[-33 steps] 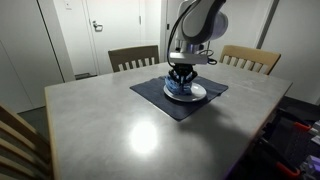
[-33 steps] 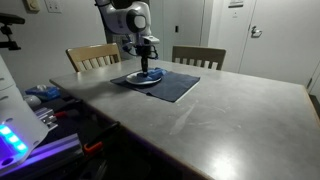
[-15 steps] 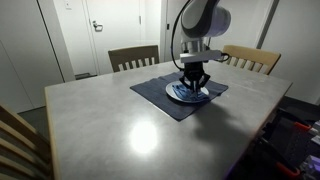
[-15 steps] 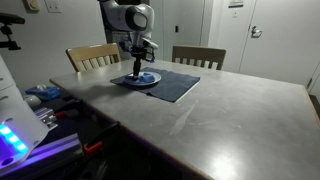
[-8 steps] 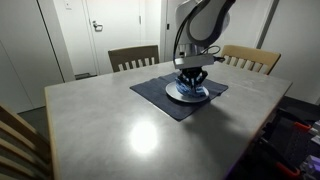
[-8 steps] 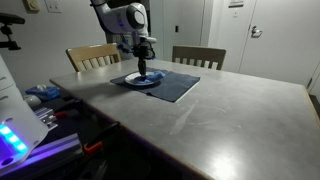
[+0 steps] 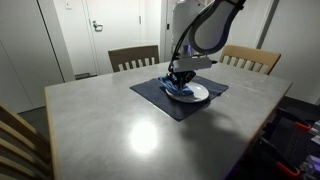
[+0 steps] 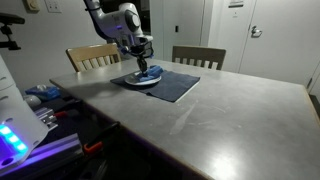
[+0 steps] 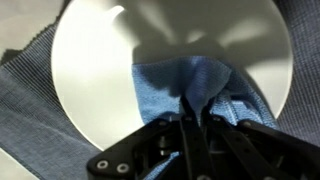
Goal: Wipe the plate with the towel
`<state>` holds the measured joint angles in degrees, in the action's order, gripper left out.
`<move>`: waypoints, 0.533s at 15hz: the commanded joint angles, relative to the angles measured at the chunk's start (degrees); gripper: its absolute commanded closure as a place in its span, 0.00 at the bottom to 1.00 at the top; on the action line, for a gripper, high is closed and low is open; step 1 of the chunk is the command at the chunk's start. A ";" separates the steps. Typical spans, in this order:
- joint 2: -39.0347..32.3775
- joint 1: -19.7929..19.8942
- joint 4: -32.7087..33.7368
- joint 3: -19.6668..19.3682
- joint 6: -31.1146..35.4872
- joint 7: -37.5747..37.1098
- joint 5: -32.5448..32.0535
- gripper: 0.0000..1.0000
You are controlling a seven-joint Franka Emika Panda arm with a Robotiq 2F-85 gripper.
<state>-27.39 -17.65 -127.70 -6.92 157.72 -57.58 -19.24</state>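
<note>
A white round plate (image 9: 120,60) lies on a dark blue placemat (image 7: 165,98) on the grey table, seen in both exterior views (image 8: 142,80). A light blue towel (image 9: 175,85) is pressed onto the plate. My gripper (image 9: 195,118) is shut on the bunched towel and comes in from the bottom of the wrist view. In an exterior view the gripper (image 7: 180,80) stands over the plate's left part, with the towel (image 7: 176,89) under it. The fingertips are mostly buried in cloth.
Two wooden chairs (image 7: 133,57) (image 7: 250,58) stand behind the table. Another chair back (image 7: 18,140) is at the near left. Equipment with cables (image 8: 40,110) sits beside the table edge. The placemat (image 9: 30,110) surrounds the plate.
The gripper has swept the towel back and forth across the plate; since half a second ago it has moved toward the plate's left side in the exterior view.
</note>
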 commanded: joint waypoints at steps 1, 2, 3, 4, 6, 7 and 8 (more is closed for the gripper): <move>0.29 4.70 -3.24 5.71 5.29 13.41 5.07 0.98; 0.70 5.98 -4.02 7.29 6.10 17.75 7.15 0.98; 1.04 7.83 -4.69 9.39 6.27 22.17 9.04 0.98; 1.29 9.94 -5.21 11.85 5.92 26.67 11.41 0.98; 1.48 14.87 -5.45 17.15 2.58 35.60 17.18 0.98; 1.88 14.52 -5.22 16.94 -1.41 39.06 21.89 0.98; 2.42 14.01 -5.17 16.12 -4.66 39.19 23.43 0.98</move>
<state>-25.77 -5.23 -131.31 7.48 160.17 -24.39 -2.20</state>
